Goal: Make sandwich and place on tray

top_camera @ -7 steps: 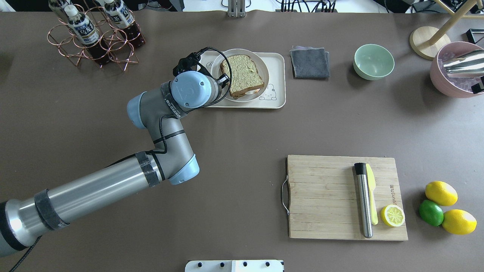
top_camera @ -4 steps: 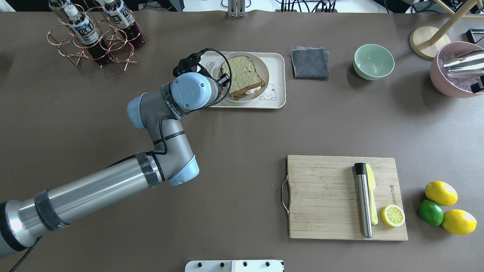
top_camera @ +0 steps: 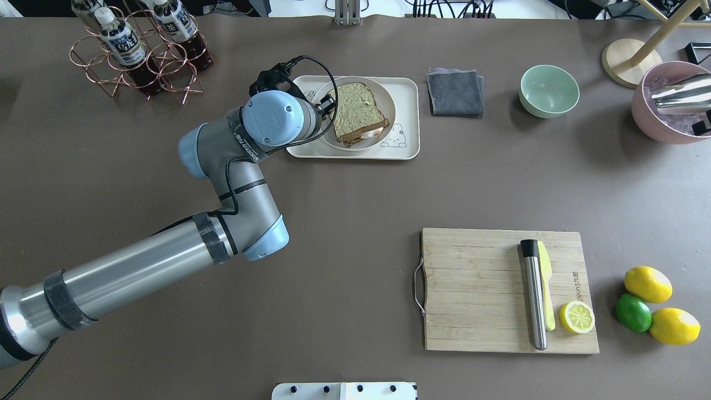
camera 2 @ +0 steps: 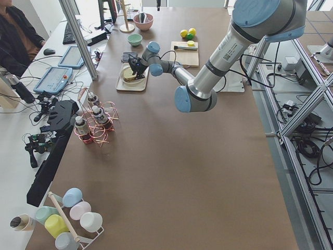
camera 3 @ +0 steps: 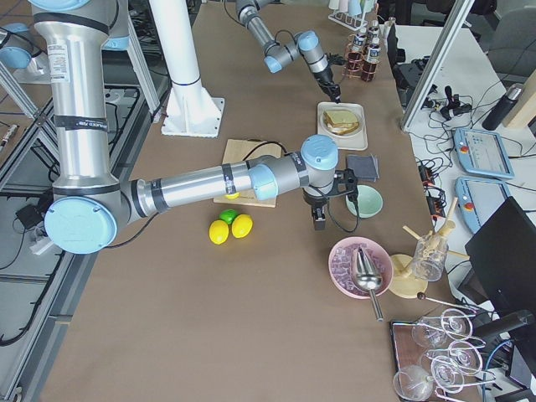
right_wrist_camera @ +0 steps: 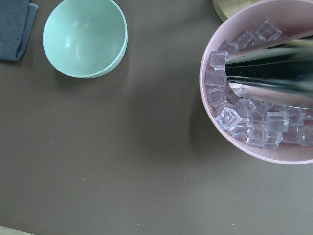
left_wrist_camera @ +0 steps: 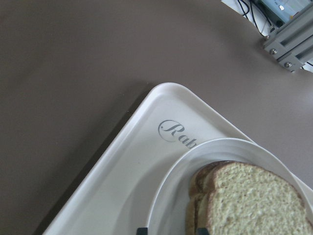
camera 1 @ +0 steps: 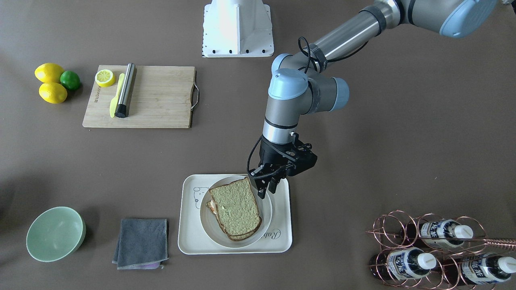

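I judge the build done and the task at its last step: the sandwich [camera 1: 236, 209], 2 slices with a bit of egg [camera 1: 212, 207] peeking out at one side, lies on a round white plate [camera 1: 265, 219], and that plate sits inside the tray [camera 1: 189, 241]. Nothing is lifted.

My left pincer [camera 1: 268, 188] hangs at the plate's rim, by the sandwich's near corner. In the left wrist view its 2 tips stand a narrow way apart with the rim between them. I see no squeeze on the plate, so I read it as loose and holding nothing.

My right pincer [camera 3: 319, 219] hovers over the surface between the green bowl [right_wrist_camera: 85, 39] and the pink bowl [right_wrist_camera: 202, 93]. It is wide open.

The next move, as I judge it, calls for drawing the left arm straight up and away. The tips must clear the rim without catching it, or the plate could skid on the tray.

As for containers, the green bowl is empty. The pink bowl holds ice cubes [right_wrist_camera: 230, 117] and a shiny metal tool [right_wrist_camera: 274, 73].
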Motion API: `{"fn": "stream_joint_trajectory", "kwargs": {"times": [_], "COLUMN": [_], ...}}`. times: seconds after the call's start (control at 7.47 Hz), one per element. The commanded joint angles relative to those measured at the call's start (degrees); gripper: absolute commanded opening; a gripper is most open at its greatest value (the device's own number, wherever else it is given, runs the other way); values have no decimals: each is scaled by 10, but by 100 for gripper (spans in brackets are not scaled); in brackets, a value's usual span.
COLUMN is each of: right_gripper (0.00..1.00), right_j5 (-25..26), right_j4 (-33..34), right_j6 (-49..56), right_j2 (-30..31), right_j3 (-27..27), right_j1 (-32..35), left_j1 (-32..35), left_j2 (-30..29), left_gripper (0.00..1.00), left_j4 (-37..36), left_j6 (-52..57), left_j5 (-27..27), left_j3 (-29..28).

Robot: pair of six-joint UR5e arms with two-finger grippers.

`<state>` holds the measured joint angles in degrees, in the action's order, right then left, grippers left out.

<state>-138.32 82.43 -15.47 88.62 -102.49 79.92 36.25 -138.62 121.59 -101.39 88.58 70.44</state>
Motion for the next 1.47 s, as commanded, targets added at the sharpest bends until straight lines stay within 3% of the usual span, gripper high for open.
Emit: {"fn": "stream_joint_trajectory", "kwargs": {"times": [0.0, 0.4, 0.67, 1.34], "right_gripper": [100, 100, 100, 100], "right_j5": [-5, -4, 24, 26], "right_j4": [0, -15, -16, -15], "right_j6": [0, 0, -1, -5], "right_j2": [0, 17, 17, 49], "right_j3": [0, -1, 19, 12], "right_j1": [7, 21, 21, 30], "left_j1": [15, 42, 46, 60], "left_j2": [9, 107, 149, 194], "left_gripper": [98, 98, 98, 98], "left_j4": [-5, -7, -41, -42], "left_j6": [9, 127, 169, 181], "left_j5": [27, 60, 53, 63], "left_j3": [32, 176, 266, 305]}}
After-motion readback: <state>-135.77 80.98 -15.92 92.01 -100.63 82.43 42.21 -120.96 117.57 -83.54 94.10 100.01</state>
